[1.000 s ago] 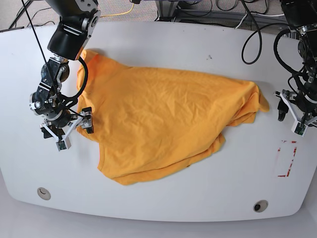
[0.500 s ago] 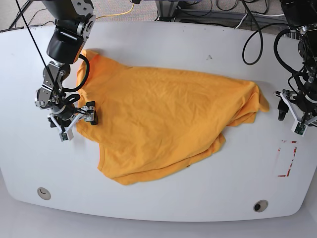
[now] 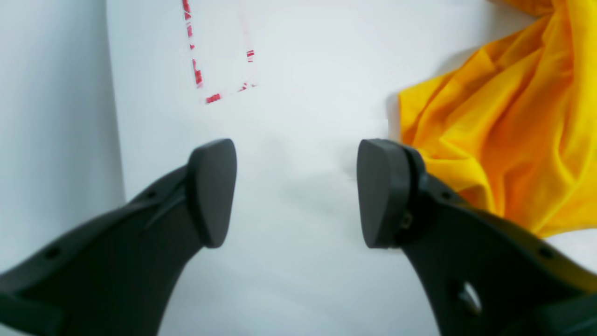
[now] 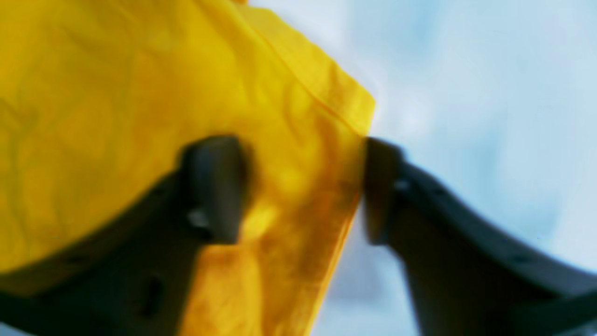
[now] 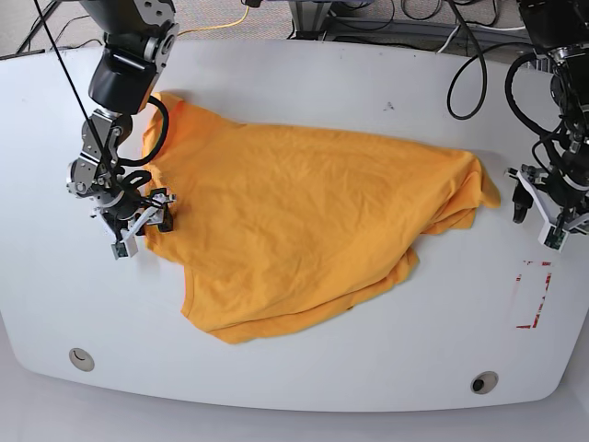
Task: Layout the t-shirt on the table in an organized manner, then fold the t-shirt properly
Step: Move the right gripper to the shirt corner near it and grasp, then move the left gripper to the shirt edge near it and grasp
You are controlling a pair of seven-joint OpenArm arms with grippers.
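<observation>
A: Start at the left of the base view. What is your right tool (image 5: 141,226) doing?

B: It sits at the shirt's (image 5: 313,230) left edge, low over the worktop (image 5: 304,368). In its wrist view the hem lies between the two fingers (image 4: 212,186), one on the cloth, the other at the fold's edge on the bare side. That view is blurred, so you cannot tell whether the cloth is pinched or only straddled.

A: And the shirt itself?

B: It lies crumpled across the middle of the worktop, reaching from the upper left toward the right, with a lobe hanging toward the lower middle of the frame. It is not spread flat.

A: Move right. Your left tool (image 5: 543,214)?

B: At the right edge of the frame, just beside the shirt's right tip and apart from it. In its wrist view the fingers (image 3: 212,191) stand wide over bare worktop, nothing between them; the cloth bunches at the right of that view.

A: Anything else there?

B: A red tape outline (image 5: 534,295) below the left tool, and two grommets (image 5: 81,359) along the bottom edge.
</observation>
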